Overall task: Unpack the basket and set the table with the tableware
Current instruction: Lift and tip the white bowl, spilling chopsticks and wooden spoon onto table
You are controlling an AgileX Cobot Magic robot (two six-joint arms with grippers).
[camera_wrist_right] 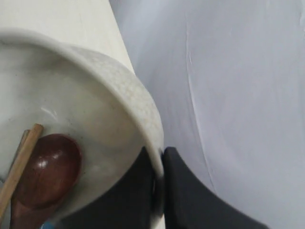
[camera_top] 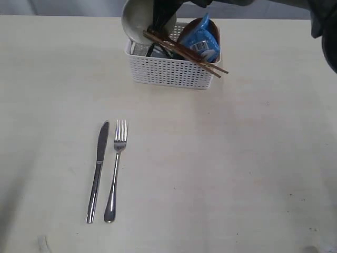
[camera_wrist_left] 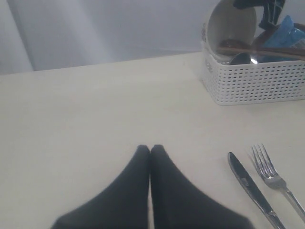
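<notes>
Your right hand (camera_wrist_right: 157, 160) is clamped on the rim of the bowl (camera_wrist_right: 86, 109), which tilts at the left end of the basket (camera_top: 168, 73), with the spoon (camera_wrist_right: 47, 171) and chopsticks (camera_top: 184, 51) leaning in it. Your left hand (camera_wrist_left: 150, 149) is fully closed and empty over the surface (camera_top: 237, 174). The knife (camera_top: 98, 168) and fork (camera_top: 117, 163) lie side by side nearby.

A crinkled blue packet (camera_top: 205, 37) shows a barcode.
</notes>
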